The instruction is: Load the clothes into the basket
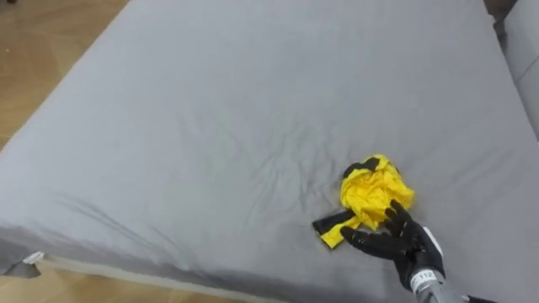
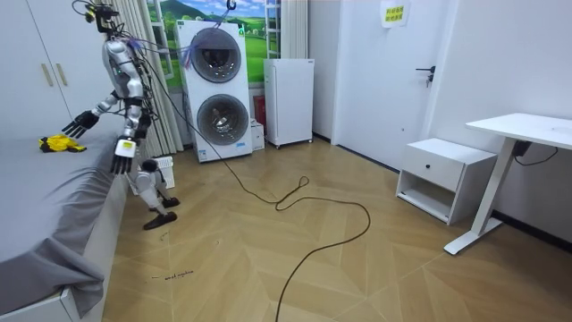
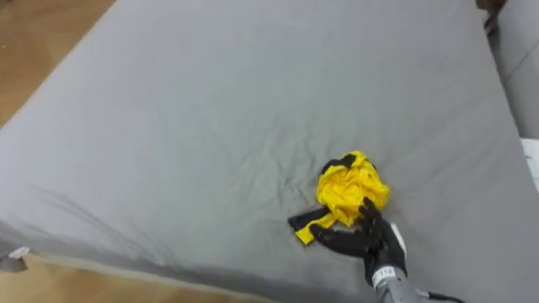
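Yellow garment (image 1: 375, 192) lies crumpled in 1 loose heap on the grey bed sheet (image 1: 210, 126), toward the bed's near-right part and well in from the edge. Thin, slightly glossy cloth, bunched into rounded folds, with dark trim showing at the far top of the heap. A flat black strip (image 1: 331, 223) and a small yellow tab trail out at the near-left. The long axis therefore runs diagonally, near-left tail to far-right bulk, with the bulky end pointing away from the robot. Sheet is matte and smooth, with fine creases fanning out around the heap and longer wrinkles toward the near-left edge. Right hand (image 1: 404, 244), black, comes in from the lower right with fingers spread and nearly straight, tips hovering just above the garment's near edge and nothing clasped. In the room view the robot stands against the bed's side, leaning over it. Left hand (image 2: 121, 161) hangs by the mattress edge; it is open. Wooden floor (image 1: 42, 50) beside the bed.
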